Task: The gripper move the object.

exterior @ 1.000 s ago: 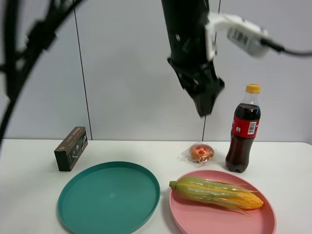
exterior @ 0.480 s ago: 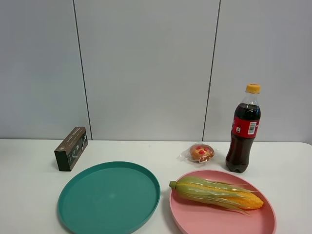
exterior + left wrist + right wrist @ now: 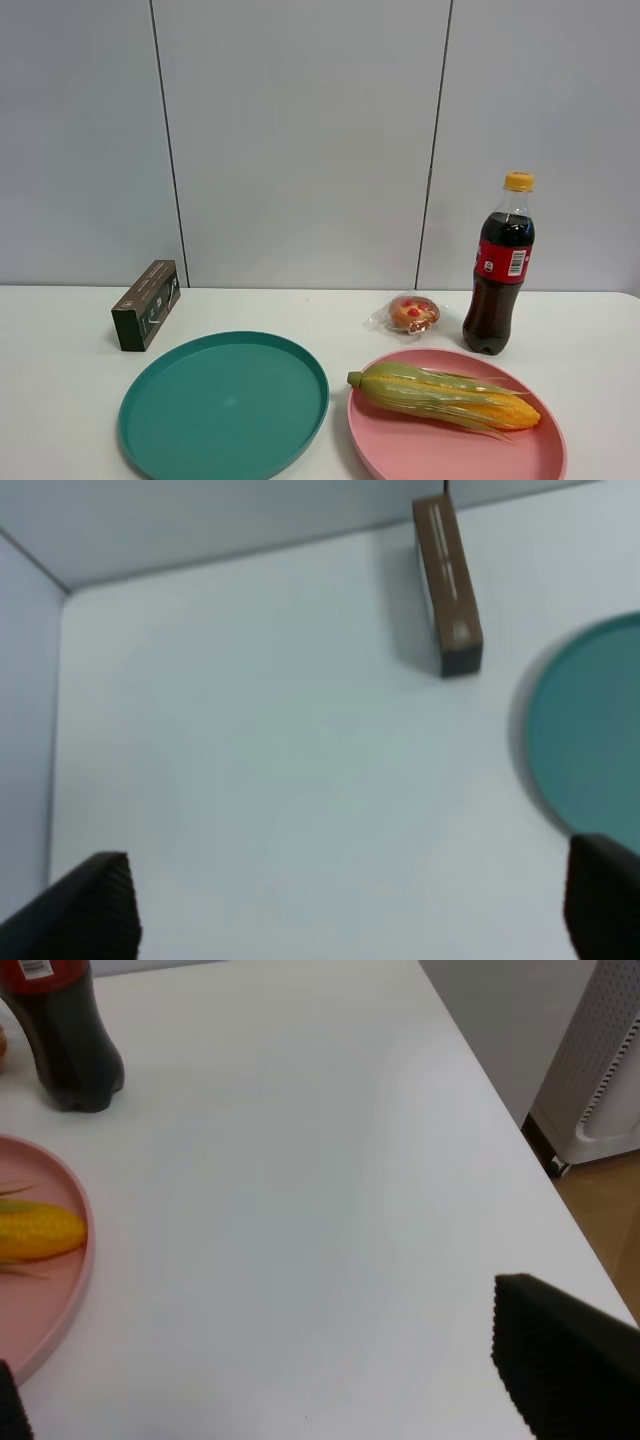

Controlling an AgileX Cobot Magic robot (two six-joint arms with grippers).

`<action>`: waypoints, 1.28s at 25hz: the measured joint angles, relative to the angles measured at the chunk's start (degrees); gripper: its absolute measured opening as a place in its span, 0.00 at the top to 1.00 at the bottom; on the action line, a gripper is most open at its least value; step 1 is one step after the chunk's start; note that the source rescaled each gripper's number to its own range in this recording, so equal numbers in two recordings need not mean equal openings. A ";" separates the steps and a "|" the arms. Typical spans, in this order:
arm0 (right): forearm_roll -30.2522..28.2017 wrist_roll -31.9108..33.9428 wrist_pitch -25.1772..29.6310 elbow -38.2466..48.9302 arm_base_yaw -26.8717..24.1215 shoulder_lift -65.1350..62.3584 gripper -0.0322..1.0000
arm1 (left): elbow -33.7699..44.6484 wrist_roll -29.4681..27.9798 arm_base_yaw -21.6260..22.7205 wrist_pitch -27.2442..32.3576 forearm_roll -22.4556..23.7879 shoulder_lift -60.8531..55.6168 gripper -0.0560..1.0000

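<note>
Yellow-orange kernels under green husk: I see the ear of corn [image 3: 444, 396] lying lengthwise on the pink plate [image 3: 400, 448], stalk end toward the teal plate [image 3: 224, 404] just beside it. Behind the pink plate stands the cola bottle [image 3: 499, 265], upright, and next to it a small wrapped pastry [image 3: 410, 313] sits on the white table [image 3: 60, 400]. Over on the far left, near the wall, there's the dark box [image 3: 146, 303]. From the overhead camera I've got no arm in sight at all. On my left wrist feed the left gripper [image 3: 350, 905] hangs over bare table, its two black fingertips [image 3: 85, 908] wide apart at the picture's corners, with the box and the teal plate's edge ahead. On my right wrist feed the right gripper [image 3: 290, 1395] is likewise spread, one black finger [image 3: 560, 1355] showing large, above open table beside the pink plate, the corn's tip and the bottle's base.
</note>
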 joint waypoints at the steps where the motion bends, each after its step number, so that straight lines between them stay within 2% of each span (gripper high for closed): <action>1: 0.00 0.00 0.00 0.00 0.00 0.00 0.00 | 2.93 -0.15 0.96 0.00 -1.36 -2.86 0.00; 3: 0.00 0.00 0.00 0.00 0.00 0.00 0.00 | 8.36 -0.22 2.10 0.00 -3.34 -8.81 0.00; 4: 0.00 0.00 0.00 0.00 0.00 0.00 0.00 | 14.10 -0.29 2.41 0.00 -4.05 -14.98 0.00; 8: 0.00 0.00 0.00 0.00 0.00 0.00 0.00 | 23.36 -1.46 2.61 -0.09 -4.39 -28.24 0.00; 17: 0.00 0.00 0.00 0.00 0.00 0.00 0.00 | 34.57 -3.82 2.61 0.36 -4.54 -49.97 0.00; 25: 0.00 0.00 0.00 0.00 0.00 0.00 0.00 | 41.07 -5.41 2.61 -0.18 -5.86 -52.45 0.00; 32: -0.06 0.00 0.00 0.00 0.00 0.00 0.00 | 43.97 -6.68 2.61 -8.03 -5.69 -52.49 0.00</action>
